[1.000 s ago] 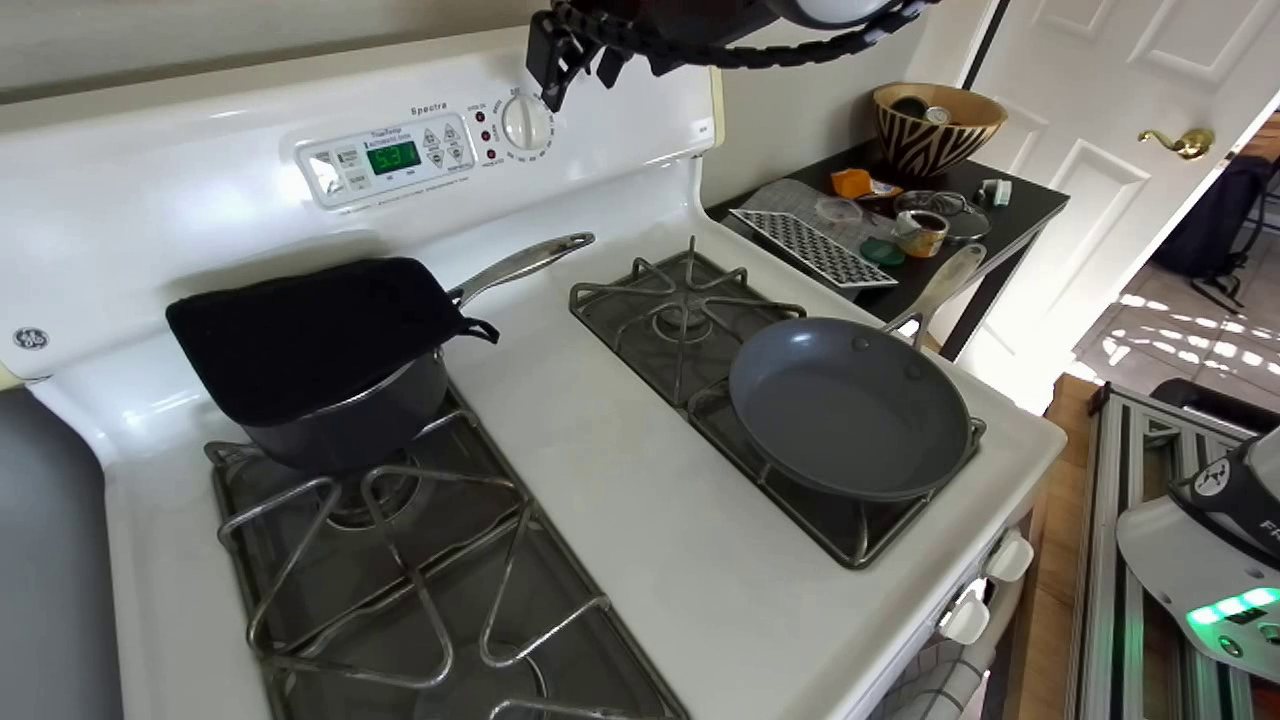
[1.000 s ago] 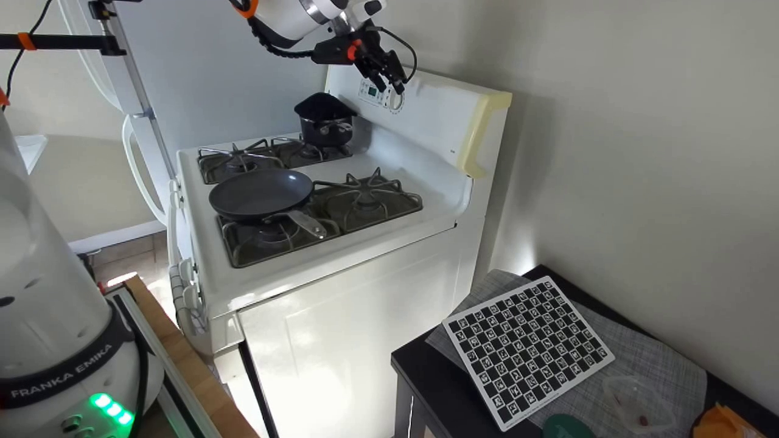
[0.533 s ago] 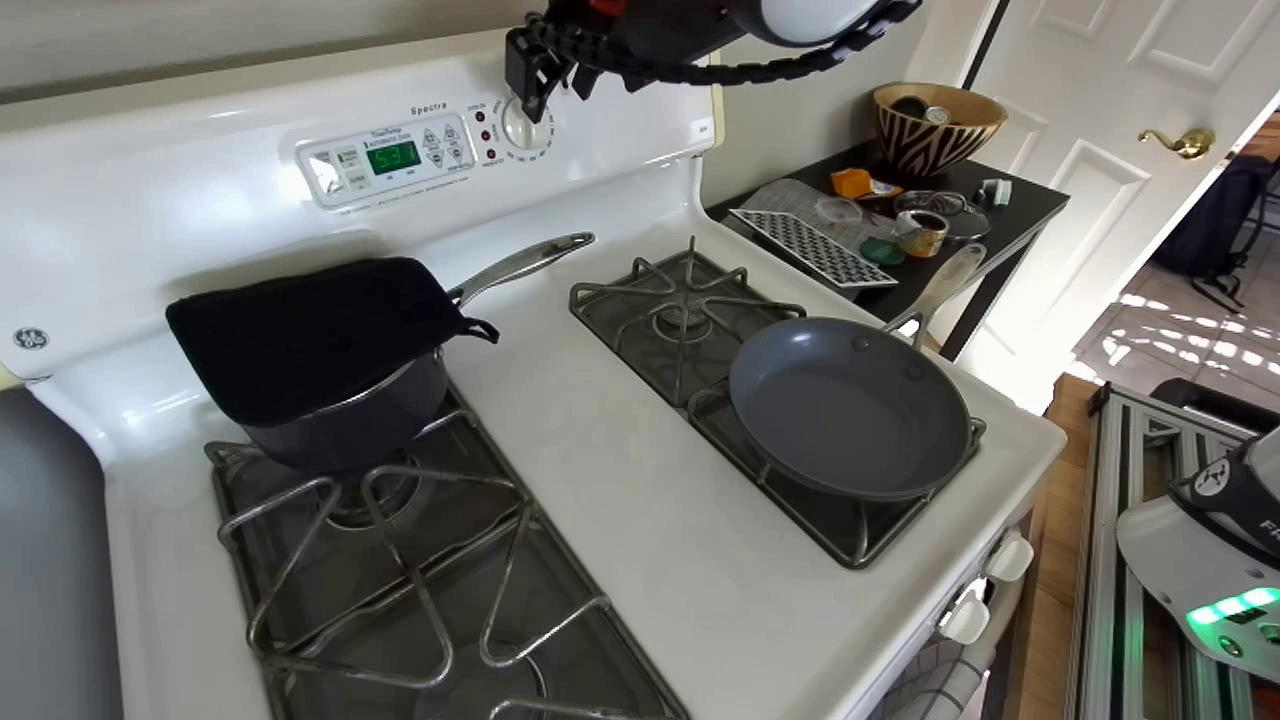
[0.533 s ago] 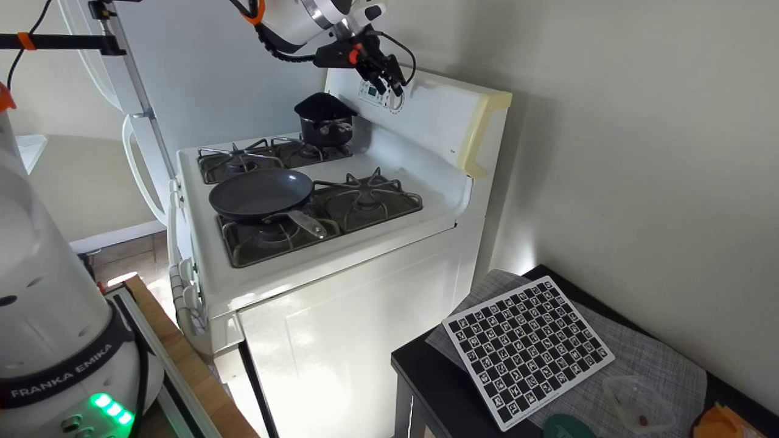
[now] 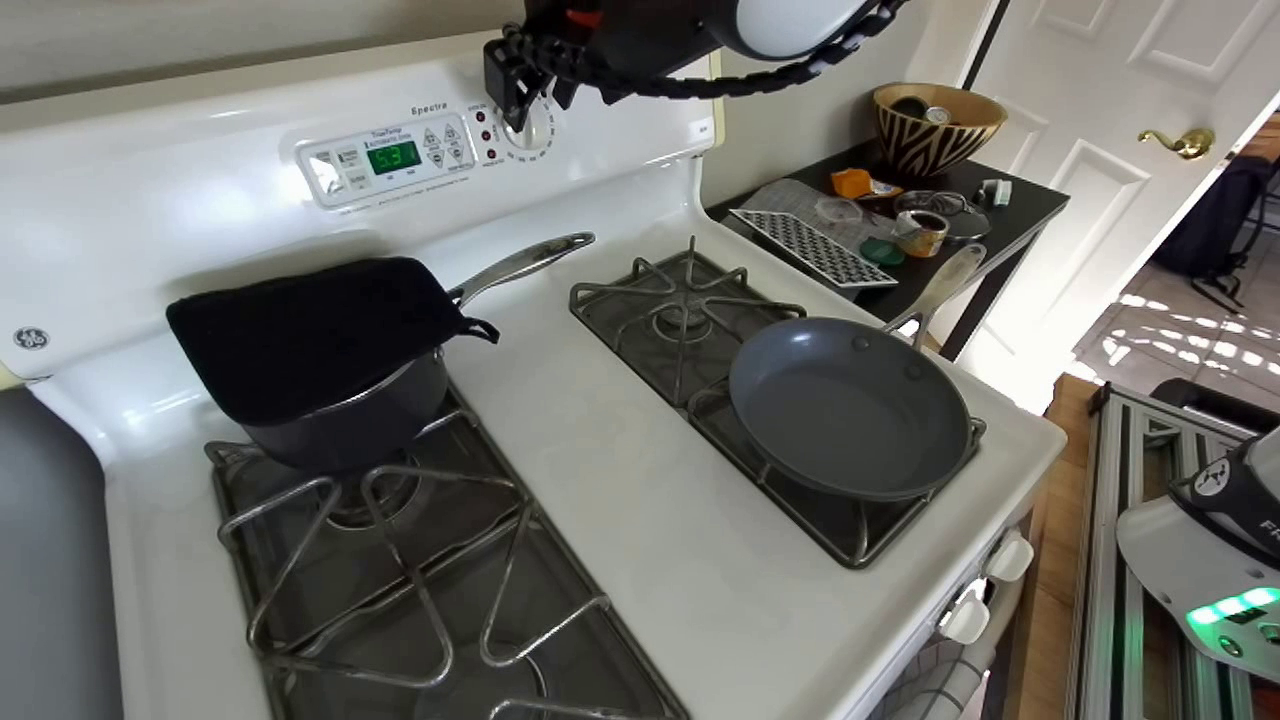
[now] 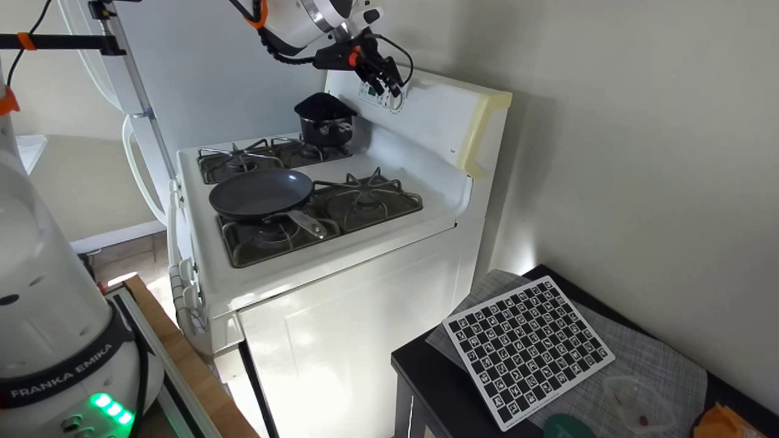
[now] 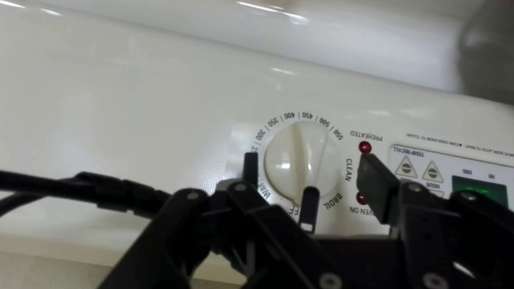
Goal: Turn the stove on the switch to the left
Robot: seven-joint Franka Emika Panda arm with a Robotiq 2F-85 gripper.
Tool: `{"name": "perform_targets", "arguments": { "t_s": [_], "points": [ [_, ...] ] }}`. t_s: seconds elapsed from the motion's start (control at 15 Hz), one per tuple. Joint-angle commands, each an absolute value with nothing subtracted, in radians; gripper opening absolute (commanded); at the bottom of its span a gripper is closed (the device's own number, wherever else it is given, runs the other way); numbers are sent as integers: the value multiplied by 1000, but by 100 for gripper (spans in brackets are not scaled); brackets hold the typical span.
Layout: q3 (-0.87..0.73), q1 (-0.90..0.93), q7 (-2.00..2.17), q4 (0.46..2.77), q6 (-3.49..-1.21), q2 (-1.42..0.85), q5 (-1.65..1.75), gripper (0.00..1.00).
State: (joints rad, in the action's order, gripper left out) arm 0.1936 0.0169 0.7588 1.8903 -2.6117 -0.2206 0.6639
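The stove (image 5: 600,480) is a white gas range; it also shows in an exterior view (image 6: 353,304). Its back panel carries a round white knob (image 7: 297,160), which shows too in both exterior views (image 5: 535,130) (image 6: 396,103). The wrist picture is upside down; the knob's pointer is at the partly hidden OFF mark. My gripper (image 7: 309,174) is open and empty, its two fingers on either side of the knob's lower part in the wrist view. In both exterior views the gripper (image 5: 540,103) (image 6: 387,91) is in front of the knob's upper part. Whether it touches is unclear.
A green display (image 5: 394,157) and buttons lie beside the knob. A dark pot (image 5: 350,420) with a black cloth (image 5: 310,330) stands on a back burner. A grey pan (image 5: 850,410) sits on a front burner. White front knobs (image 5: 1008,556) line the stove's front edge.
My gripper has moved left and slightly down along the back panel in an exterior view, over the knob. The fingers stay apart. The pots and stove have not moved.
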Motion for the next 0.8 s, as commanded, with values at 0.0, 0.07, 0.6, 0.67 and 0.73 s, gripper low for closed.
{"name": "perform_targets", "arguments": {
  "t_s": [0.0,0.07,0.6,0.67,0.73],
  "points": [
    [183,37,812,1856,-2592,-249,703,57],
    [183,38,813,1853,-2592,-252,704,54],
    [49,156,799,1837,-2596,-261,679,45],
    [40,166,799,1837,-2594,-261,677,46],
    [33,173,797,1837,-2593,-262,675,47]
  ]
}}
